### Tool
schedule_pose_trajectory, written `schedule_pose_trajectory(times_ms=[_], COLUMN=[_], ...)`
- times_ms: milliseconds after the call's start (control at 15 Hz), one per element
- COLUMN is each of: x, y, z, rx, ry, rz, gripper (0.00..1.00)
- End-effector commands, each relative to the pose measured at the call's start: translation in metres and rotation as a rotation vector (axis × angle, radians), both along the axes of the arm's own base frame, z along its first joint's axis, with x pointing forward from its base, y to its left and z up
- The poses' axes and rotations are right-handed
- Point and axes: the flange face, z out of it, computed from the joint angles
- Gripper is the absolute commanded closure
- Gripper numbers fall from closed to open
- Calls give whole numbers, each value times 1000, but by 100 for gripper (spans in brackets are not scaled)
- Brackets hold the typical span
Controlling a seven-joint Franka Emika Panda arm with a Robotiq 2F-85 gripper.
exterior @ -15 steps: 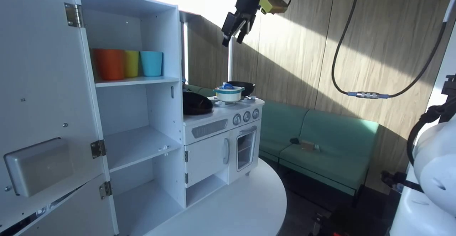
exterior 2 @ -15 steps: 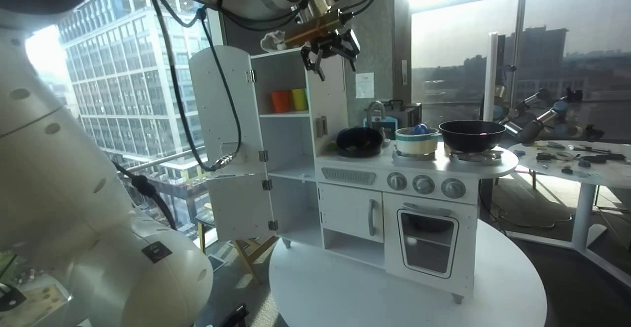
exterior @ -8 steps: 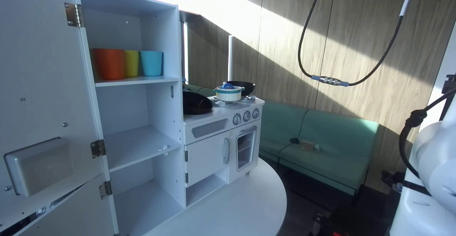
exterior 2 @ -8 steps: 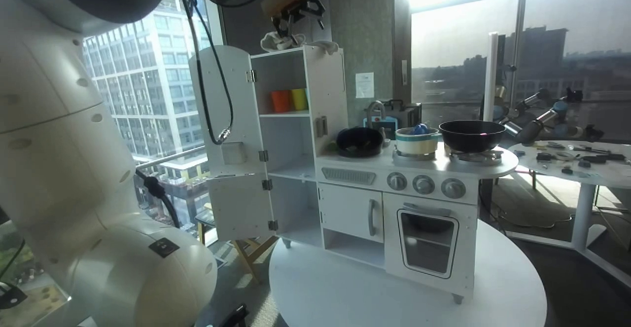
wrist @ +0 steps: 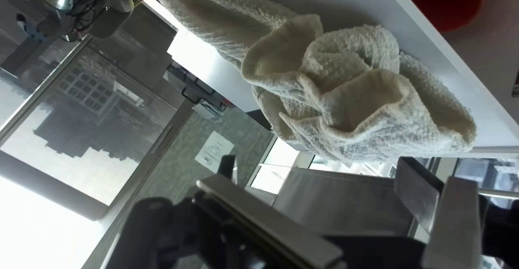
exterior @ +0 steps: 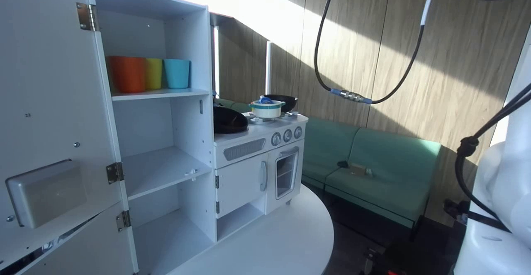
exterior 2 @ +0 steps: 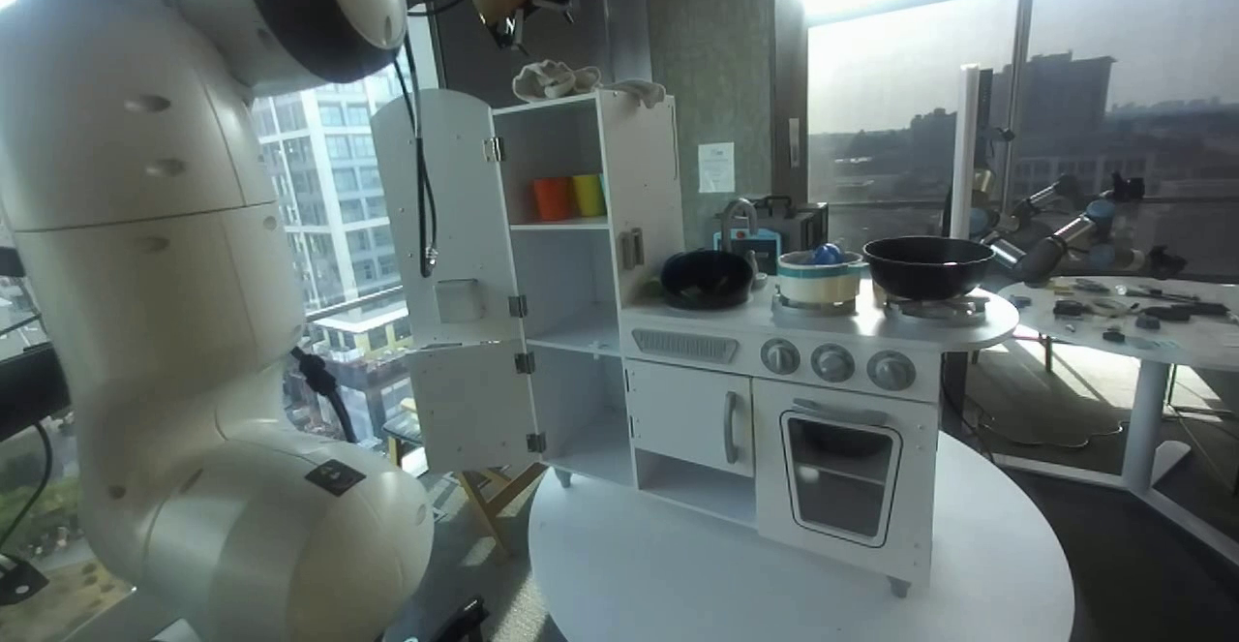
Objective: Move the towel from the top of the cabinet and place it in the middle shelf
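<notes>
Inspected cabinet (exterior 2: 639, 172), doors (exterior 2: 463, 235) swung out to the left. Checked middle shelf (exterior: 161, 165): without towel (wrist: 332, 82). Found it bunched on the cabinet top, longest roughly left to right. Placed below and to the right of gripper (exterior 2: 544, 32) in an exterior view — judged to call for a descent rightward; cannot settle near versus far. Observed gripper spread wide in wrist view — holding nothing, apart from towel.

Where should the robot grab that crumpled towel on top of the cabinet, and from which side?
Probably by the raised, bunched folds of the towel, coming down from above. Their curled rims stand up, so the open gripper could likely pinch them, while the end by the side edge of the cabinet looks flatter. The top beneath blocks reaching from below.
</notes>
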Motion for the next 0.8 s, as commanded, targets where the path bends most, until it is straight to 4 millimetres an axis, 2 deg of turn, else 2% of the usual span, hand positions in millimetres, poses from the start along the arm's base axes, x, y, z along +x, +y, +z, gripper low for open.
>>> schedule_pose_trajectory(times_ms=[0, 200, 333, 533, 733], x=[58, 89, 99, 90, 80], y=[1, 2, 9, 21, 20], z=[-4, -22, -34, -33, -28], rx=[47, 116, 201, 320, 349], ry=[-26, 38, 127, 280, 360], rz=[12, 15, 30, 36, 1], gripper=[0, 0, 0, 0, 0])
